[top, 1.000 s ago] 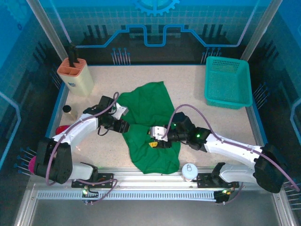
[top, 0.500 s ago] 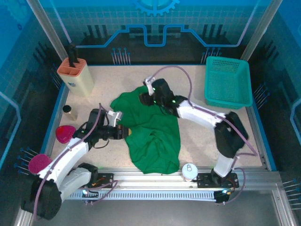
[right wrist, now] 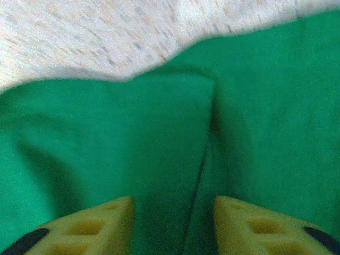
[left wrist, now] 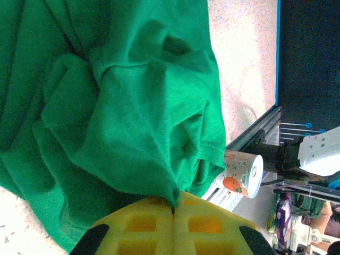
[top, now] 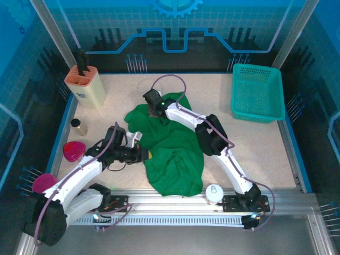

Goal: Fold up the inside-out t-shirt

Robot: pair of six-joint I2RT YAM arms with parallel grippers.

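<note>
The inside-out t-shirt (top: 172, 151) is plain green and lies crumpled in the middle of the table. My left gripper (top: 144, 154) is at its left edge. In the left wrist view the yellow fingers (left wrist: 212, 223) are pressed together with a pinch of the t-shirt (left wrist: 122, 106) caught at the left gripper (left wrist: 173, 208). My right gripper (top: 152, 108) reaches over the shirt's far left part. In the right wrist view the right gripper (right wrist: 172, 218) stands open just above the t-shirt (right wrist: 159, 133), with a crease of cloth running between its fingers.
A teal mesh basket (top: 257, 93) stands at the back right. A beige holder (top: 85, 85) stands at the back left, with a small dark jar (top: 77, 125) near it. A white cup (top: 213, 193) lies at the near edge, close to the shirt's hem. Pink objects (top: 73, 150) lie at the left.
The left gripper has closed on the shirt's left edge. The right arm has swung from the shirt's near middle up to its far left part.
</note>
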